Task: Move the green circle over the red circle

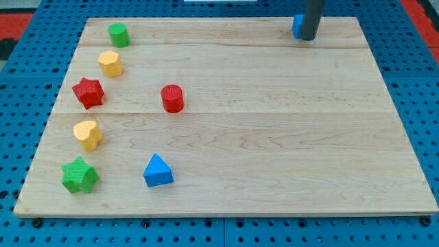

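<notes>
The green circle stands near the board's top left corner. The red circle stands left of the board's middle, well below and to the right of the green one. My tip rests on the board near the top edge, right of centre, far from both circles. It sits against a blue block, which the rod mostly hides, so its shape cannot be made out.
Down the view's left side lie a yellow hexagon, a red star, a yellow heart and a green star. A blue triangle lies at the lower left. The wooden board sits on a blue pegboard.
</notes>
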{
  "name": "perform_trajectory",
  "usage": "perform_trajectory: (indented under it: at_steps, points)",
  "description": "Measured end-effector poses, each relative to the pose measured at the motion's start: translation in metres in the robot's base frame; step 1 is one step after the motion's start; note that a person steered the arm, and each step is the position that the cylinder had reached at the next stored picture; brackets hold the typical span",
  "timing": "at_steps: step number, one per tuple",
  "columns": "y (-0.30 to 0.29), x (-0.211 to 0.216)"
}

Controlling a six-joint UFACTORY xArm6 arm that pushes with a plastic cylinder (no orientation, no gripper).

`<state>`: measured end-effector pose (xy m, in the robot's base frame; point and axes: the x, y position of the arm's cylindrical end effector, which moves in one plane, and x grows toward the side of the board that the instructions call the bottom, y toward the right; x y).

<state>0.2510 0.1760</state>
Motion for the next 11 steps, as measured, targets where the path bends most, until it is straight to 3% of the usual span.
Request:
perform_trajectory:
  at_steps: [1,3,5,9,11]
  points:
    - [-0.038,0.003]
    - [-0.202,0.003]
    - [-0.25,-0.059]
    - [-0.424,-0.06]
    - [-0.452,-0.06]
